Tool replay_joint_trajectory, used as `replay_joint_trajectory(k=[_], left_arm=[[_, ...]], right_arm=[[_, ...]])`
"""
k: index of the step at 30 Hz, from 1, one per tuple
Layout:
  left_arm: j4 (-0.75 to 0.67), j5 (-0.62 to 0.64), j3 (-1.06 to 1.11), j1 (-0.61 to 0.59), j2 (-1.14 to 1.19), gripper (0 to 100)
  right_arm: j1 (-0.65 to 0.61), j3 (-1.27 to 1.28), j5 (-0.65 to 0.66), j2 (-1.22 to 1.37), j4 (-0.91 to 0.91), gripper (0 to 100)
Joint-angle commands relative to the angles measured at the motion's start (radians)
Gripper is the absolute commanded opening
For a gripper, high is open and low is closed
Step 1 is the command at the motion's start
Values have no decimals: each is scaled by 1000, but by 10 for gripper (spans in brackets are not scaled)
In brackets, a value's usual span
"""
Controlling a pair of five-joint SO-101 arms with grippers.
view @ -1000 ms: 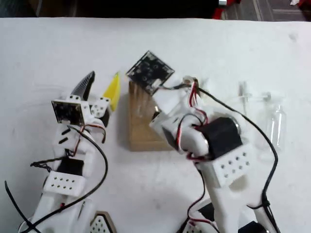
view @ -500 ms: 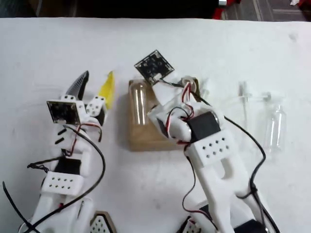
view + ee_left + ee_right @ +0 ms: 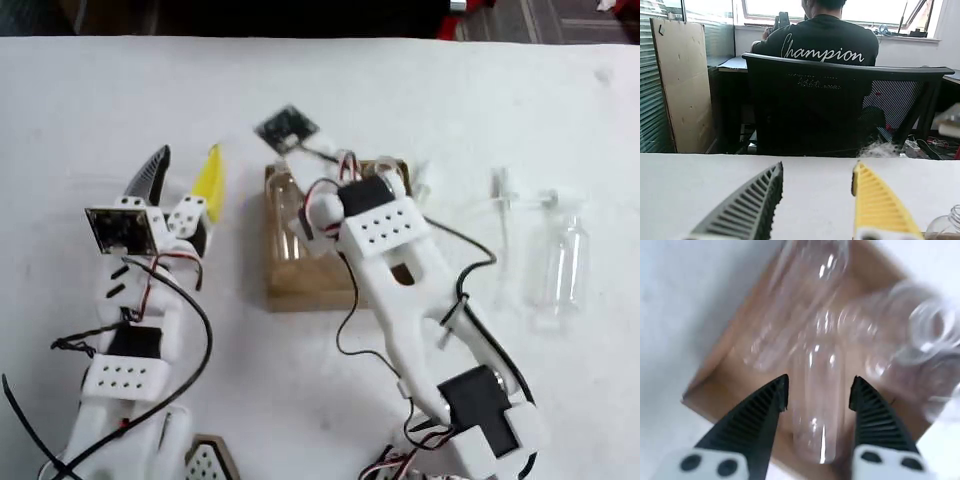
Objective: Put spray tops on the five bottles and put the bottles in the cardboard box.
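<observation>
Two fingers of my right gripper stand apart, one on each side of a clear bottle. They are not squeezing it. The bottle lies flat in the cardboard box, with other bottles close beside it. I cannot tell how many there are.

I think this bottle is now where it should be, so my job here is to let go cleanly. I should lift my right gripper straight up, with the fingers wide. If I tip or turn, a finger could catch the bottle and drag it out. It could also bump the box wall and push the box along the table.

My left gripper sits to the side of the box, fingers apart, holding nothing. It should keep out of the way.

One loose bottle lies on the table, well apart from the box. The thin spray tops lie near it. I think that one comes next, and it needs a top.
</observation>
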Motion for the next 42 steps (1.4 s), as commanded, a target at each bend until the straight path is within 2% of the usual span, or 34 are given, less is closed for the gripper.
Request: replay_joint_trajectory(k=[1,11,22,35,37,41,42], left_arm=[[-3,17,-37,-41,-24,211],[-58,18,-31,-88,-24,211],[-58,18,-31,-88,-22,211],[-58,18,-31,-88,-22,211],[-58,18,-31,-88,-22,211],[-58,18,-31,-87,-22,211],[-58,18,-31,-87,-22,211]], right_arm=[[-36,-195,-71,22,-85,180],[-41,-606,-261,472,-119,180],[-15,-1014,-270,794,56,179],[-12,-1224,-270,912,228,176],[-16,-1224,-270,908,237,153],[-21,-1224,-270,912,242,15],[-21,-1223,-270,912,242,13]])
